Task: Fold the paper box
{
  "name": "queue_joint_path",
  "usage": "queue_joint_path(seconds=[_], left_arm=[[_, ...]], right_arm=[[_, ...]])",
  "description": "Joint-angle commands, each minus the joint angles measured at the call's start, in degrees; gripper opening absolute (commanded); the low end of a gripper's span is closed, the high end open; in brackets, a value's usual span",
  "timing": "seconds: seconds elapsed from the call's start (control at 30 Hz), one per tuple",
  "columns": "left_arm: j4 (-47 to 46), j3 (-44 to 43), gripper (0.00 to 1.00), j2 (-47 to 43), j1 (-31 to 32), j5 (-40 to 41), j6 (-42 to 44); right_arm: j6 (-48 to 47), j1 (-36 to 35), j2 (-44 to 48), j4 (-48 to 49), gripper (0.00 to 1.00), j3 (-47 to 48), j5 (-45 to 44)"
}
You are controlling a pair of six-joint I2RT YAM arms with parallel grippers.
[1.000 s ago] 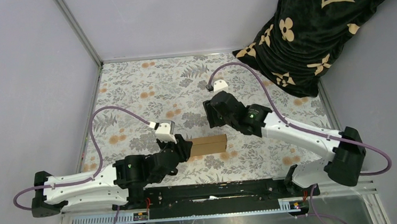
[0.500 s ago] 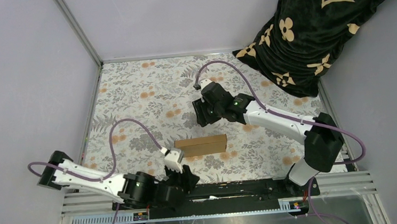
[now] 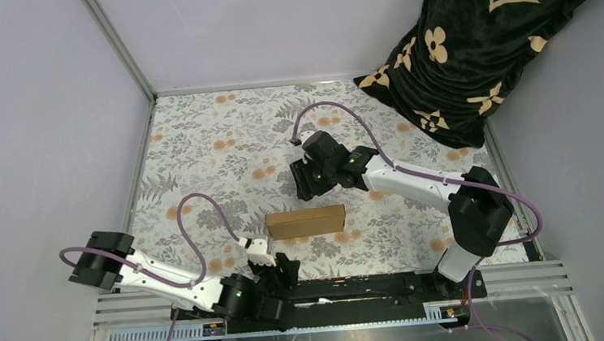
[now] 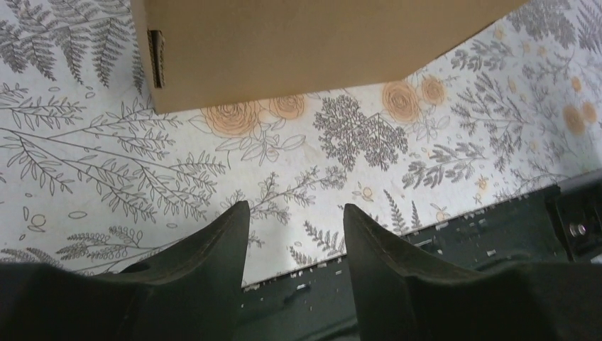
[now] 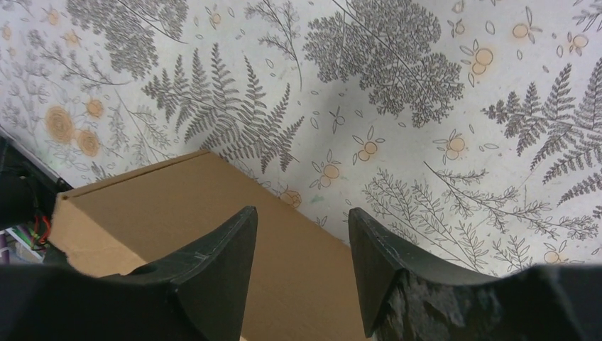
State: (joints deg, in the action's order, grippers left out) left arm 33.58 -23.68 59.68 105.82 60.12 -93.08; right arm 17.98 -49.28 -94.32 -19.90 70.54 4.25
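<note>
Pale grey walls (image 3: 271,26) close in my workspace on three sides. Between them lies the table, covered in a white cloth printed with grey ferns and orange flowers (image 3: 199,146). At the far right corner a big black blanket with beige flower emblems (image 3: 484,42) slumps over the edge. A black metal rail (image 3: 373,289) runs along the near edge, where my bases sit.

My left arm, white and black (image 3: 152,278), is folded low along that rail. My right arm, white and black too (image 3: 422,181), reaches from its base towards the middle of the table. A thin purple cable (image 3: 196,207) loops above my left arm, and another arcs over the right.

The paper box, a small flat rectangle of plain brown cardboard (image 3: 306,221), lies closed on the cloth in the near middle. Its long side runs left to right, and it sits between my two grippers.

My left gripper (image 3: 284,263) hangs just off the box's near left corner and does not touch it. In the left wrist view a strip of bare cloth shows between the fingertips and the cardboard. The jaws are parted and grasp nothing.

My right gripper (image 3: 304,191) hovers at the box's far edge, near the middle of its length. The right wrist view shows the black fingers (image 5: 213,263) spread, with cardboard and cloth in the gap below them and nothing between them. I cannot tell whether either fingertip touches the box.
</note>
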Motion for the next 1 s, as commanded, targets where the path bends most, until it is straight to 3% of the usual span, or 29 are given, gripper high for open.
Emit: queue_joint_path(seconds=[0.0,0.23,0.73,0.97], left_arm=[[-4.99,0.01,0.60,5.87,0.30,10.67,-5.33],[-11.09,-3.36,0.71,17.95,-4.07,9.94,-3.81],[-34.82,-1.93,0.73,30.60,-12.69,7.04,4.75],[-34.47,-3.74,0.74,35.49,-11.76,4.92,1.73]], right_arm=[[0.77,0.65,-0.04,2.48,0.57,-1.90,1.88],[2.41,0.68,2.57,4.89,0.56,-6.80,3.08],[3.05,-0.30,11.81,7.88,0.51,-13.68,7.60],[3.74,-3.53,13.84,8.53,0.49,-15.96,6.82]])
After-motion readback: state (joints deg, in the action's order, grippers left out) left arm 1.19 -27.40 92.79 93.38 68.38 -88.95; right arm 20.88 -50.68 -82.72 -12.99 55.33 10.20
